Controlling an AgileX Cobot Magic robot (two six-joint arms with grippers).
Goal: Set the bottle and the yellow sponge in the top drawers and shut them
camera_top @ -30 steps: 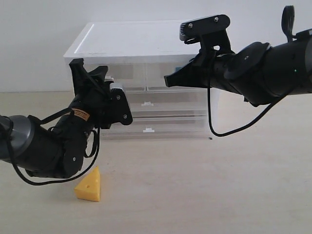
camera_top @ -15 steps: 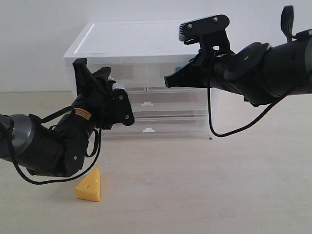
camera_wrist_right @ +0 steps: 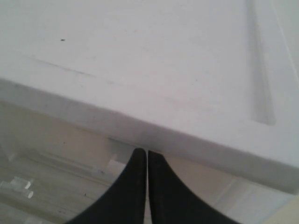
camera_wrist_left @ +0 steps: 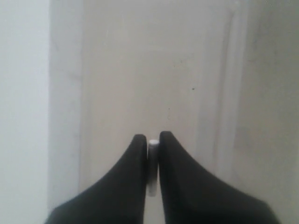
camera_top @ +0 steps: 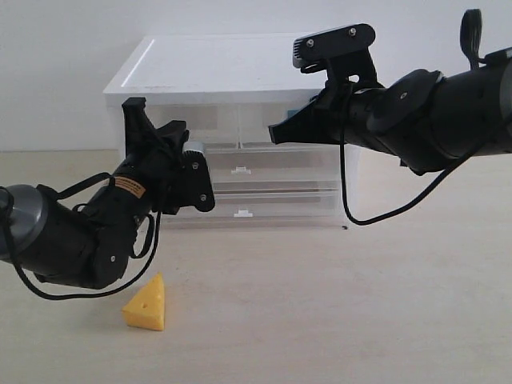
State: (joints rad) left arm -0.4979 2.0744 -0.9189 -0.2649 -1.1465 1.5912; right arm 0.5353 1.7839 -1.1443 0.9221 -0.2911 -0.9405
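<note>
The left end effector (camera_wrist_left: 153, 148) pinches the small white tab handle (camera_wrist_left: 153, 161) of a translucent plastic top drawer (camera_top: 216, 120); the right end effector (camera_wrist_right: 147, 155) is pressed together. The yellow wedge-shaped sponge (camera_top: 146, 304) lies on the counter (camera_top: 336, 312), at 7 o'clock. Off-axis pulling may slip the tab.

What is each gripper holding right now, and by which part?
The left gripper pinches a top drawer by its small white tab handle. The right gripper is shut at the cabinet front, nothing visible in its grip.
</note>
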